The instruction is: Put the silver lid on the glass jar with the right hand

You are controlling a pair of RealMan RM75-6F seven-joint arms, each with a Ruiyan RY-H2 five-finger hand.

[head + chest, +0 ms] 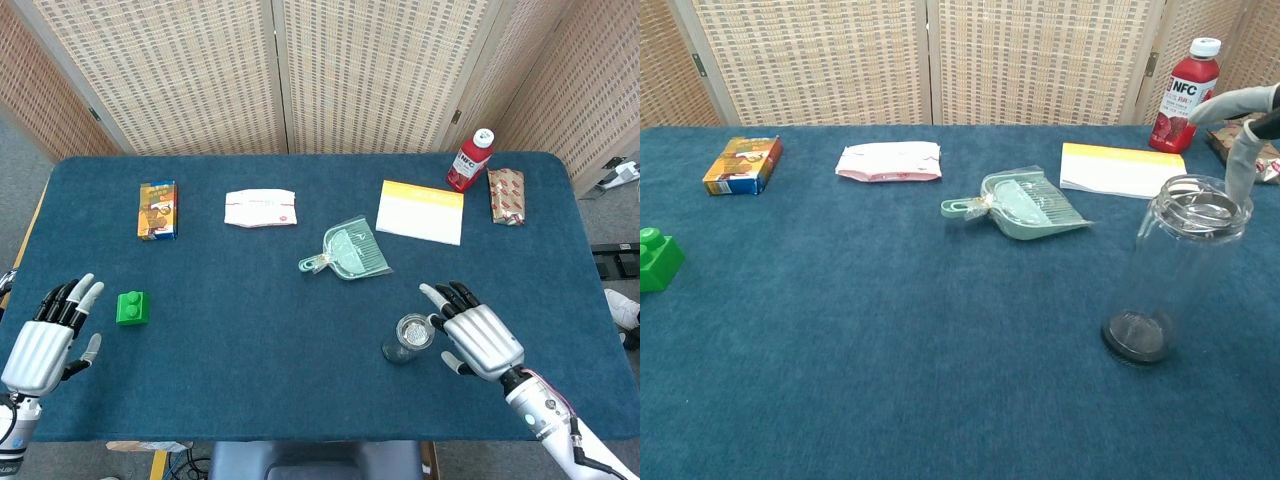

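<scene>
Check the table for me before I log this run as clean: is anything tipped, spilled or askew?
Nothing stands out. The glass jar stands upright with the silver lid seated in its mouth, and the right hand is open beside it. The red bottle is upright; the dustpan and the yellow-edged pad lie flat. No spill shows.

Table (250, 300): covered in dark blue cloth.
Glass jar (1177, 270): clear, with a dark base.
Silver lid (1196, 205): silver, seen at the jar's mouth.
Right hand (478, 335): silver back, black and pale grey fingers.
Left hand (45, 335): silver, ribbed.
Block (130, 307): bright green.
Dustpan (1025, 205): pale mint green.
Bottle (1178, 95): red, white cap, black "NFC" lettering.
Booklet (421, 211): white, edged with an orange-yellow band.
Screen (300, 70): beige woven pattern.
</scene>
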